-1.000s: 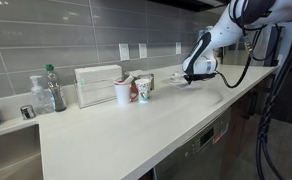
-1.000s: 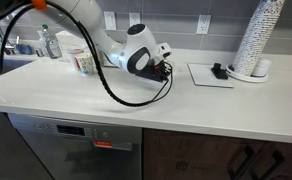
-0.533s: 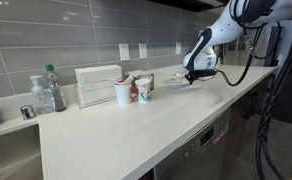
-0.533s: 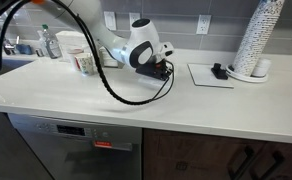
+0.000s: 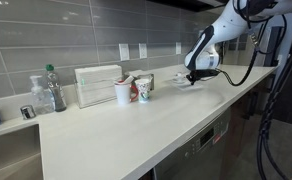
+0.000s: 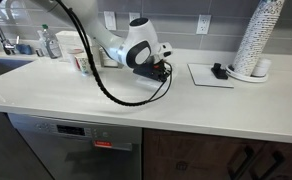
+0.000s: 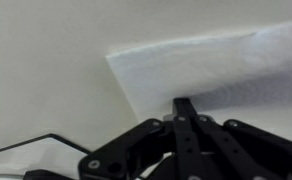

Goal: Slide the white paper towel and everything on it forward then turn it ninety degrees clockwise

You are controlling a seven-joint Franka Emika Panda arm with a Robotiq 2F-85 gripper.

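The white paper towel [image 7: 216,65] fills the upper right of the wrist view, with a corner near the middle. My gripper [image 7: 184,104] is shut, and its joined fingertips rest on the towel just inside the near edge. In an exterior view the gripper [image 5: 192,76] points down at the counter, with the towel [image 5: 201,85] a faint pale patch under it. A small white camera is mounted right beside the gripper. In the other exterior view the towel shows as a pale patch around and under the gripper.
Paper cups with red markings [image 5: 132,91] and a white ribbed box [image 5: 97,85] stand by the tiled wall, with bottles [image 5: 48,90] further along. A tall stack of cups [image 6: 258,40] and a flat square mat [image 6: 210,76] are on the gripper's far side.
The gripper stays low at nearly the same spot on the towel. The arm above it and its cable have shifted slightly.
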